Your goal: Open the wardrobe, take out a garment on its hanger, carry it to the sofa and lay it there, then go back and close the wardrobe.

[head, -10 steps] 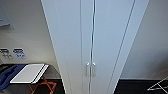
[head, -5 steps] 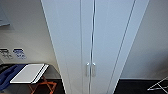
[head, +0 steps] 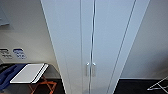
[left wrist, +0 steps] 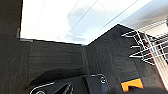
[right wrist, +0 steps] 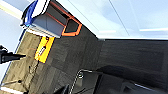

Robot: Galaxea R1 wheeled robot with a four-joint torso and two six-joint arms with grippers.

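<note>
Head view: the wardrobe point(head: 100, 37) is cut off at the top and bottom edges, its closed doors concealing the interior. The white wire rack point(head: 158, 86) is cropped at the right edge. The wall signs point(head: 18, 53) are too blurred to read.

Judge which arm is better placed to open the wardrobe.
Neither clearly: the wardrobe is shut, its handles dead ahead, and neither arm is raised. Each suits its own side's door.

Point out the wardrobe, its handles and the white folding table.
wardrobe point(head: 67, 45), head view, left door panel.
handles point(head: 87, 69), head view, left handle's middle.
white folding table point(head: 28, 73), head view, tabletop.
</note>
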